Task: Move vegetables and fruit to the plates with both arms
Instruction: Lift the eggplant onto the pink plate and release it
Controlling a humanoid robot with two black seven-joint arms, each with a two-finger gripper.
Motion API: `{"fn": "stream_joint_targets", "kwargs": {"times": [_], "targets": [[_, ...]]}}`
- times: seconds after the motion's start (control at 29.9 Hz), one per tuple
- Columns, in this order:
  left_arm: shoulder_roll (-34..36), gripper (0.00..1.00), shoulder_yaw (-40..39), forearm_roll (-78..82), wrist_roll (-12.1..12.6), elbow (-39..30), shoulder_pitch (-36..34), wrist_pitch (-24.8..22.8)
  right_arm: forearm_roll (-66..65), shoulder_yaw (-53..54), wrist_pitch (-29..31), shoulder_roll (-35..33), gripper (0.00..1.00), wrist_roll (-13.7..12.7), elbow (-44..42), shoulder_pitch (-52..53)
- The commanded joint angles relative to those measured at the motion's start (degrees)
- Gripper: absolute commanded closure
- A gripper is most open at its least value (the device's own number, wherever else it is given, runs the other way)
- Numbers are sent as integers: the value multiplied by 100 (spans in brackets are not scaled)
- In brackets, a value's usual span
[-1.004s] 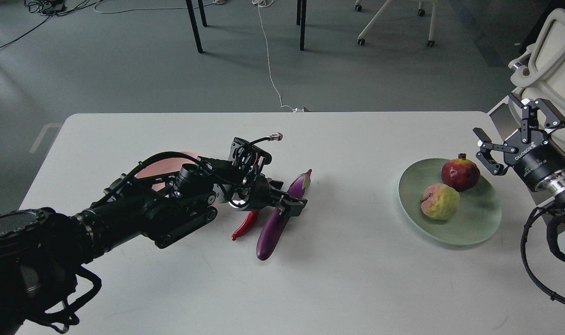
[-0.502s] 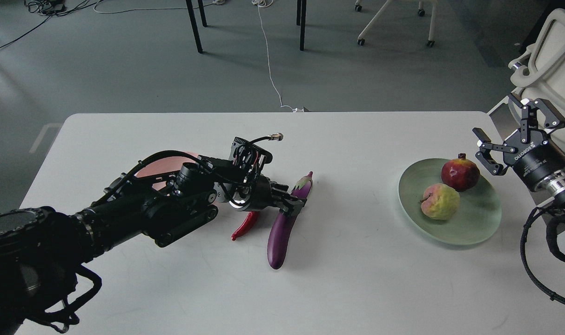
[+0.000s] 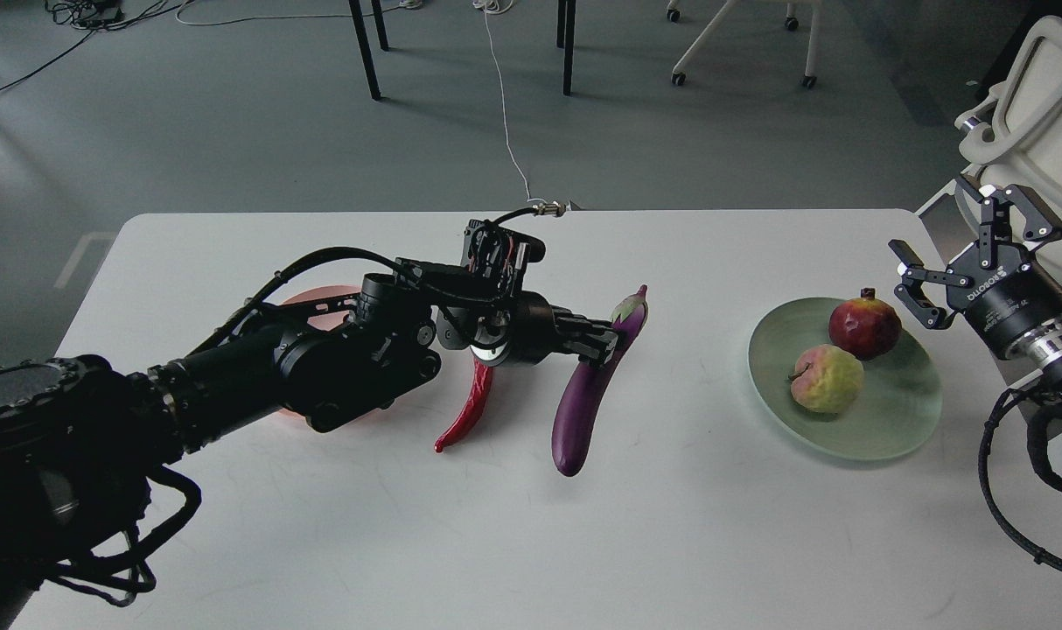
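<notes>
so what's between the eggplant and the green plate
Nothing: in the head view, only bare white table separates the eggplant from the green plate.

The eggplant (image 3: 585,398) is long, slim and glossy purple with a greyish cap at its far end. The left gripper (image 3: 603,343) is clamped on it just below the cap, and it hangs tilted with its rounded tip pointing toward the near edge. The chili pepper (image 3: 467,409) is red, thinner and curved, and lies on the table just left of the eggplant, apart from it. The pink plate (image 3: 314,297) lies further left, mostly hidden by the arm. Well to the right, the mint green plate (image 3: 898,416) holds the dark red pomegranate (image 3: 865,328), crown up, and the yellow-green, pink-blushed peach (image 3: 827,378) just beside it.
</notes>
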Motion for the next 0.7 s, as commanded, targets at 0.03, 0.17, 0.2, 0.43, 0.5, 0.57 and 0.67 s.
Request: {"fn": "stream_joint_targets", "kwargs": {"times": [0.03, 0.17, 0.2, 0.43, 0.5, 0.57, 0.67], "targets": [[765, 87, 75, -395, -70, -32, -274, -153, 0, -8, 0, -1, 5, 0, 1, 19], [1767, 87, 372, -369, -527, -84, -72, -267, -18, -17, 0, 8, 5, 0, 1, 28], [2039, 87, 556, -369, -633, -119, -2, -241, -27, -26, 0, 8, 5, 0, 1, 28], [3026, 86, 945, 17, -1169, -67, 384, -171, -35, -26, 0, 25, 5, 0, 9, 28], [3096, 85, 927, 35, -1240, -14, 482, -153, -35, -26, 0, 8, 5, 0, 9, 28], [3140, 84, 927, 35, -1249, 56, 500, -101, -35, -34, 0, 8, 5, 0, 9, 28], [3097, 80, 918, 0, -1293, 266, 544, 66, -35, -34, 0, 8, 5, 0, 18, 19]]}}
